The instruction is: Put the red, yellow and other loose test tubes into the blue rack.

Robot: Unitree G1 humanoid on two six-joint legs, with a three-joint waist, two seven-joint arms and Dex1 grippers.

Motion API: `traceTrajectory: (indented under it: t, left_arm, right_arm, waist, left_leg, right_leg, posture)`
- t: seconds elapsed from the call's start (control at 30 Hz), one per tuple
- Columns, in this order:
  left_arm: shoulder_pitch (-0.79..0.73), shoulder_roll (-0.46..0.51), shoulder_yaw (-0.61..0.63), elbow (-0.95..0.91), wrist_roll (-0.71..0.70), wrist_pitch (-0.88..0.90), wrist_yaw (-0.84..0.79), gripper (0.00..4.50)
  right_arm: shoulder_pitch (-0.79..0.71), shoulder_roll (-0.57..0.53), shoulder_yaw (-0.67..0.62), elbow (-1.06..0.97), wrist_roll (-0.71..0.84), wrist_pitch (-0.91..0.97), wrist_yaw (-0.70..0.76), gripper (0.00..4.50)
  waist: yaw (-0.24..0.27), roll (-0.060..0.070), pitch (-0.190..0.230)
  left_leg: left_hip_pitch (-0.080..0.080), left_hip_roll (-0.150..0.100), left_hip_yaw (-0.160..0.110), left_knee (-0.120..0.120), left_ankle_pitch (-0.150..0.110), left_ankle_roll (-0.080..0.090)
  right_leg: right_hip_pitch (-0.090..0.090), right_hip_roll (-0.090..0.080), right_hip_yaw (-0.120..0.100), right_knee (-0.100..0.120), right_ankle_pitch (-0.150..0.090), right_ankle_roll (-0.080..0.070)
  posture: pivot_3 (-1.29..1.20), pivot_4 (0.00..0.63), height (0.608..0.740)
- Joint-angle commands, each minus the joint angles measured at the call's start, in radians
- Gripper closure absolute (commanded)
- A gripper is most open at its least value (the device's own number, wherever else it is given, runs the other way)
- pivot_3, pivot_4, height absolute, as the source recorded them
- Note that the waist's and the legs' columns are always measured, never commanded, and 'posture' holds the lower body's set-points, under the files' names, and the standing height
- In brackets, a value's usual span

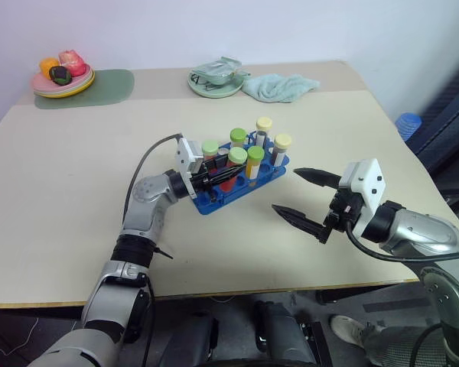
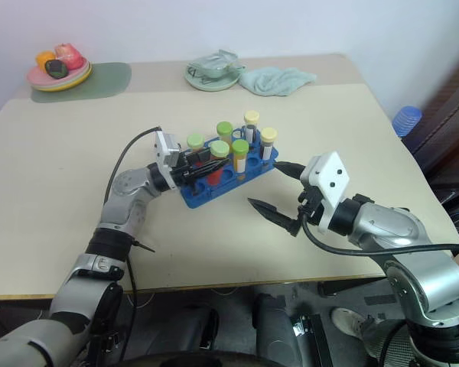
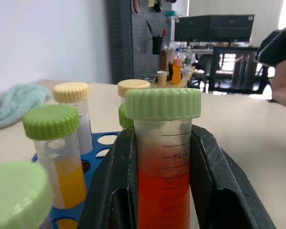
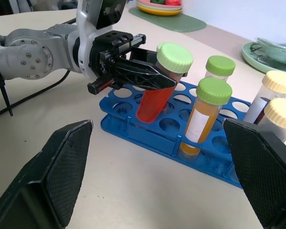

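The blue rack (image 1: pixel 213 203) stands mid-table, with several capped tubes upright in its holes. One of them is a yellow tube (image 4: pixel 199 119) with a green cap. My left gripper (image 1: pixel 214 177) is shut on the red tube (image 4: pixel 155 98), just under its green cap. This tube leans, and its lower end is still above the holes at the rack's near-left part. The wrist view shows both black fingers (image 3: pixel 112 191) pressed against the tube's sides. My right gripper (image 1: pixel 284 189) hovers open and empty, right of the rack and above the table.
At the table's far left a plate of fruit (image 1: pixel 61 76) rests on a green mat (image 1: pixel 113 86). A green dish (image 1: pixel 214 80) and a pale teal cloth (image 1: pixel 281 86) lie at the back. A blue object (image 1: pixel 408 124) stands beyond the right edge.
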State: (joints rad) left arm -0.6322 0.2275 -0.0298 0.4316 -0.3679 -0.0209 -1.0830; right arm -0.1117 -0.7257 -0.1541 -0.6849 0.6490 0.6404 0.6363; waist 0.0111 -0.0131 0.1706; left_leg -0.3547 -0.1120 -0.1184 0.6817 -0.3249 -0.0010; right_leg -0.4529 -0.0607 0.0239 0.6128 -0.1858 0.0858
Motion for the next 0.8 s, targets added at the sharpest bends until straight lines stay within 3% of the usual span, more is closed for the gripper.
traceTrajectory:
  t: [0.03, 0.2, 0.23, 0.47, 0.67, 0.8]
  left_arm:
    - [0.034, 0.010, -0.003, -0.028, -0.032, 0.069, -0.033, 2.65]
    - [0.063, 0.011, 0.009, -0.100, -0.018, 0.080, 0.020, 0.25]
    - [0.078, 0.015, 0.013, -0.138, -0.035, 0.097, 0.019, 0.10]
    - [0.181, 0.082, 0.033, -0.345, -0.039, 0.125, 0.065, 0.10]
    - [0.291, 0.125, 0.150, -0.464, -0.145, 0.159, 0.119, 0.10]
    - [0.451, 0.246, 0.232, -0.560, -0.123, 0.161, 0.132, 0.10]
  right_arm:
    - [0.000, -0.007, -0.031, -0.035, 0.003, -0.020, -0.001, 0.00]
    - [0.001, -0.013, -0.040, -0.034, 0.008, -0.016, 0.002, 0.00]
    - [-0.002, -0.013, -0.040, -0.032, 0.009, -0.016, 0.003, 0.00]
    - [-0.008, -0.014, -0.038, -0.016, 0.010, -0.019, 0.019, 0.00]
    - [0.031, -0.002, -0.062, 0.007, -0.004, -0.059, 0.040, 0.00]
    - [0.104, 0.020, -0.103, 0.065, -0.033, -0.132, 0.056, 0.00]
  waist:
    - [0.000, 0.000, 0.000]
    - [0.003, 0.000, 0.000]
    - [0.003, 0.000, 0.000]
    - [0.001, 0.000, 0.000]
    - [0.001, 0.000, 0.000]
    - [0.000, 0.000, 0.000]
  left_leg:
    - [0.000, 0.000, 0.000, 0.000, 0.000, 0.000]
    - [-0.002, 0.000, 0.000, 0.000, 0.000, 0.000]
    - [-0.002, 0.000, 0.000, 0.000, 0.000, 0.000]
    - [-0.002, 0.000, 0.000, 0.000, 0.000, 0.000]
    - [-0.002, 0.000, 0.001, -0.001, 0.000, 0.000]
    - [-0.001, 0.001, 0.002, -0.002, -0.001, 0.001]
  right_leg:
    - [0.000, 0.000, 0.000, 0.000, 0.000, 0.000]
    - [-0.001, 0.000, 0.000, 0.000, 0.000, 0.000]
    - [-0.002, 0.000, 0.000, 0.000, 0.000, 0.000]
    - [-0.002, 0.000, 0.001, 0.000, 0.000, 0.000]
    - [-0.002, 0.000, 0.001, -0.001, 0.000, 0.000]
    - [-0.003, 0.000, 0.001, -0.001, 0.000, 0.000]
  posture:
    - [0.00, 0.150, 0.740]
    - [0.00, 0.150, 0.740]
    - [0.00, 0.150, 0.740]
    - [0.00, 0.150, 0.740]
    - [0.00, 0.150, 0.740]
    - [0.00, 0.150, 0.740]
